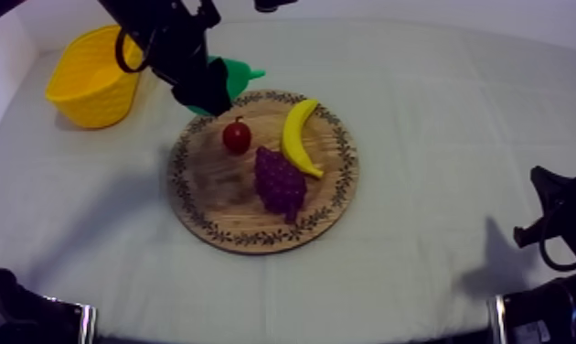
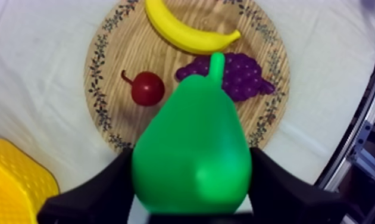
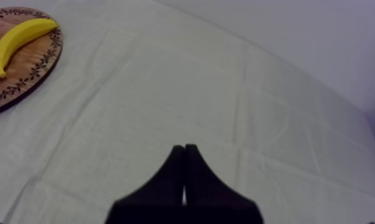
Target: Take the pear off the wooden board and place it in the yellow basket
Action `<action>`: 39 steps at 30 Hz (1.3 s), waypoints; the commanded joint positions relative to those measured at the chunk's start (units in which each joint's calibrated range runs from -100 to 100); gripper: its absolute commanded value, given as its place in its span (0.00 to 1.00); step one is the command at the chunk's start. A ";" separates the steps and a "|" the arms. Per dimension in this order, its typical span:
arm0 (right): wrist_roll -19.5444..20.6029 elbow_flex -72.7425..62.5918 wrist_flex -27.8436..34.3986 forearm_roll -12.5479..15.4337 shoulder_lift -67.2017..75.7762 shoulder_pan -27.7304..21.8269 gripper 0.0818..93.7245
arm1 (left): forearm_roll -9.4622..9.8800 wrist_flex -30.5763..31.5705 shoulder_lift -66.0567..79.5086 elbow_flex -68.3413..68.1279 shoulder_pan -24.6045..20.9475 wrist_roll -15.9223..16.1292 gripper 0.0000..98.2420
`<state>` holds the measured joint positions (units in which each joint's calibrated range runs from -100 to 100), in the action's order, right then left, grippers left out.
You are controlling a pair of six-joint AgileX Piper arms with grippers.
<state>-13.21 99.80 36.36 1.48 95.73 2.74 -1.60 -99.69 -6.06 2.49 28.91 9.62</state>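
Observation:
My left gripper [image 1: 209,91] is shut on the green pear [image 2: 193,152] and holds it in the air above the far left rim of the round wooden board [image 1: 220,197]. In the top view the pear's [image 1: 246,69] stem and much of its body poke out past the black fingers [image 2: 88,193]. The yellow basket [image 1: 92,75] stands at the far left, apart from the board, and its corner [image 2: 11,182] lies beside the held pear. My right gripper [image 3: 184,156] is shut on nothing, low at the right side over bare cloth.
On the board [image 2: 106,53] lie a banana [image 1: 299,135], a bunch of purple grapes [image 1: 279,181] and a small red fruit [image 1: 236,136]. The table's edge and a metal frame [image 2: 368,131] run beyond the board. Bare cloth [image 1: 456,119] spreads to the right.

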 commanded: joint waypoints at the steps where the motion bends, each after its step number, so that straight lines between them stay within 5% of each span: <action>1: 0.19 -0.02 0.02 0.01 0.03 0.02 0.00 | -0.24 0.18 0.14 0.04 0.04 -1.63 0.56; 12: 0.19 -0.02 0.02 0.01 0.03 0.02 0.00 | -2.61 2.92 1.11 -0.91 -0.06 -15.80 0.54; 23: 0.19 -0.02 0.02 0.01 0.03 0.02 0.00 | -3.45 3.64 1.82 -1.91 0.21 -25.40 0.54; 29: 0.19 -0.02 0.02 0.01 0.03 0.02 0.00 | -3.24 3.61 1.92 -2.63 0.11 -27.24 0.55; 39: 0.19 -0.02 0.02 0.01 0.03 0.02 0.00 | -2.43 3.78 0.66 0.27 -3.73 -24.41 0.55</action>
<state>-13.04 99.80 36.36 1.48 95.73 2.74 -3.97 -95.91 -5.33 2.67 25.98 -15.13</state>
